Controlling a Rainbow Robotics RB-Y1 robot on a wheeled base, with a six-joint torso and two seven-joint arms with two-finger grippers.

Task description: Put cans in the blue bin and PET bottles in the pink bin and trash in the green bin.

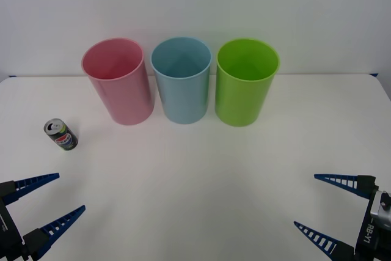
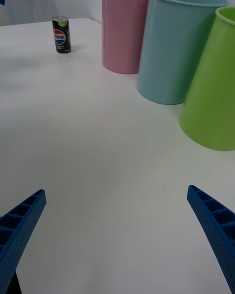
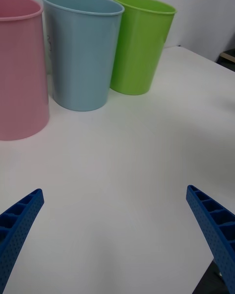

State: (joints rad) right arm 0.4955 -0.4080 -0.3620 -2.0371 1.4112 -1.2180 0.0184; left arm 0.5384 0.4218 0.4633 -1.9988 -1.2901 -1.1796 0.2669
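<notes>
A small dark can [image 1: 61, 135] with a silver top and a red-white-blue logo stands upright on the white table at the left, in front of and left of the pink bin [image 1: 118, 82]; the right wrist view has the can [image 2: 61, 35] far off. The blue bin [image 1: 181, 80] stands in the middle and the green bin [image 1: 245, 82] on the right, all three upright in a row at the back. My left gripper [image 1: 62, 195] hovers open at the near left, a little nearer than the can. My right gripper [image 1: 306, 202] is open at the near right. No PET bottles or trash are in view.
The white table [image 1: 195, 181] stretches wide between the grippers and the bins. A pale wall rises behind the bins. The bins appear again in the left wrist view: pink bin [image 3: 19, 68], blue bin [image 3: 81, 51], green bin [image 3: 139, 44].
</notes>
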